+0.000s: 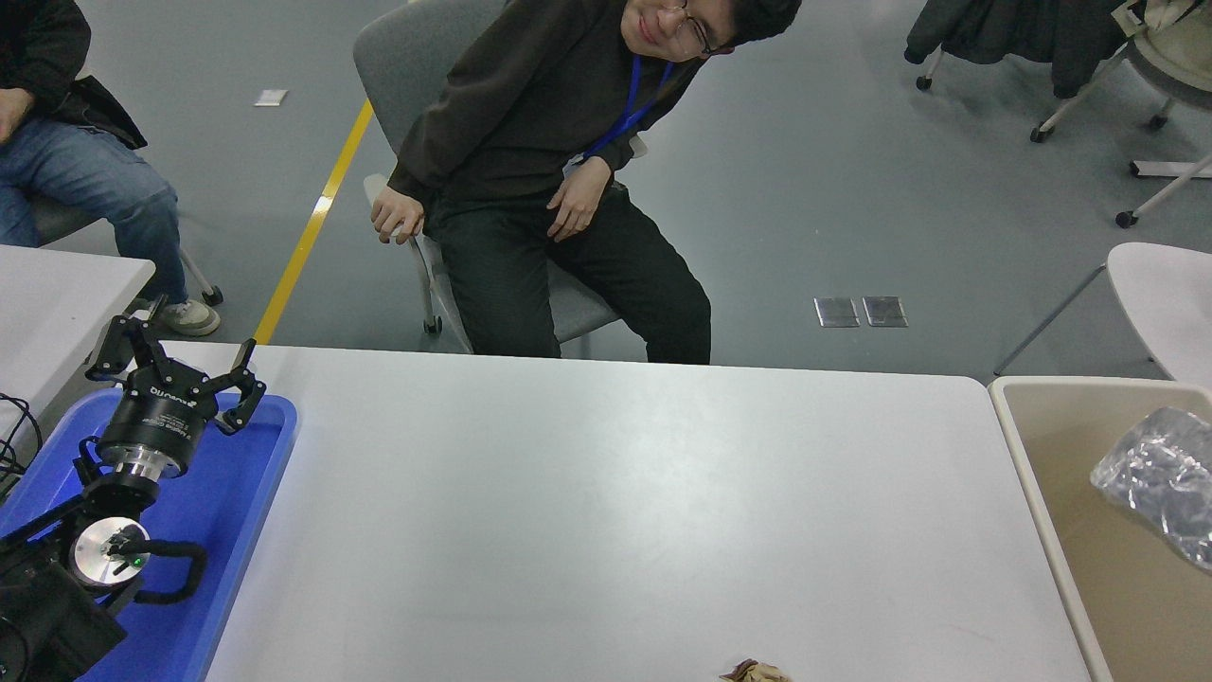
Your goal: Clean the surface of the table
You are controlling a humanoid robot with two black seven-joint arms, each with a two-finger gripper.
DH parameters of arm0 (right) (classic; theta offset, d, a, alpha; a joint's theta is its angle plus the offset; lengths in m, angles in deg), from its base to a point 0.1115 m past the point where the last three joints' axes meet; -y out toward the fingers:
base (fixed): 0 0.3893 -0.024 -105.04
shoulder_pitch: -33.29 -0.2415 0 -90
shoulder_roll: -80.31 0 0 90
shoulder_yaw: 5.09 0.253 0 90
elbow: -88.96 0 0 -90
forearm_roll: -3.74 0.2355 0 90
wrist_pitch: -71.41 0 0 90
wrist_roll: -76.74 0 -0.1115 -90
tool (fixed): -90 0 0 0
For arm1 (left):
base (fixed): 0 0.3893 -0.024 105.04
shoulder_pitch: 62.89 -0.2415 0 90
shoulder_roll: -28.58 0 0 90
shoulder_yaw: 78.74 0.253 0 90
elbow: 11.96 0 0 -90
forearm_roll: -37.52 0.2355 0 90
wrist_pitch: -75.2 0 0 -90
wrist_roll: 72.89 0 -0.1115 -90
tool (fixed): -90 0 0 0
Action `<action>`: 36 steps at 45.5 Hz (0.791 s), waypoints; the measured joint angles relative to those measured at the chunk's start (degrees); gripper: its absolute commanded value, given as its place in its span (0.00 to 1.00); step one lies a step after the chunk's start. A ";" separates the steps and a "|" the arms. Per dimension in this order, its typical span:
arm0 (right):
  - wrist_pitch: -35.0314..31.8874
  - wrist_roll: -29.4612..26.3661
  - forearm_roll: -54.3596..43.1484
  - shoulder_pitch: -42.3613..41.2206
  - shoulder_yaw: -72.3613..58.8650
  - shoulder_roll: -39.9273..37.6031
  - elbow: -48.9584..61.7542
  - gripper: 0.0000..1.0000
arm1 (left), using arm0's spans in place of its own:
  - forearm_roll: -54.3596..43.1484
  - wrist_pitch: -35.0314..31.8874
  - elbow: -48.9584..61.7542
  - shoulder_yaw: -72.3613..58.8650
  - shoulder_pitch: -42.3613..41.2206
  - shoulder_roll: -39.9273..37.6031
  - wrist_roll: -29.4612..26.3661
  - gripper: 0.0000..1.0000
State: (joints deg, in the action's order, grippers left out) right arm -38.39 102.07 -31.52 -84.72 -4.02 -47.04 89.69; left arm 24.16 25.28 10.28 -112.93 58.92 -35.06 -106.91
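Note:
The table surface (615,493) is a wide white-grey top filling the middle of the view. A small crumpled brown scrap (755,673) lies on it at the bottom edge, right of centre. My left gripper (180,355) is parked at the lower left above a blue tray (241,493), open and empty. My right arm is out of view. A crumpled clear plastic wrapper (1155,483) is inside the beige bin (1027,474) at the table's right end.
A person (549,142) sits on a chair just beyond the table's far edge, leaning sideways. Another person (66,161) sits at the top left, behind a smaller white table (47,294). A round white table (1165,294) stands at the right.

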 measured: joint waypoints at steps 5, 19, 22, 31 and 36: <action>0.48 -0.58 1.34 0.48 0.05 1.30 1.40 0.00 | 0.00 0.00 0.00 0.00 0.00 0.00 0.00 1.00; 2.02 -3.72 7.43 1.09 -0.11 3.63 3.05 0.00 | 0.00 0.00 0.00 0.00 0.00 0.00 0.00 1.00; 2.10 -4.32 8.49 1.10 -0.11 3.87 3.19 0.00 | 0.00 0.00 0.00 0.00 0.00 0.00 0.00 1.00; 2.31 -5.29 10.32 1.16 -0.17 4.25 3.43 0.79 | 0.00 0.00 0.00 0.00 0.00 0.00 0.00 1.00; 2.32 -5.52 10.74 1.23 -0.52 4.35 3.45 0.87 | 0.00 0.00 0.00 0.00 0.00 0.00 0.00 1.00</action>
State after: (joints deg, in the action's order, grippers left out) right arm -36.07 96.55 -20.78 -83.49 -4.54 -42.69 93.14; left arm 24.16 25.28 10.28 -112.93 58.92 -35.05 -106.91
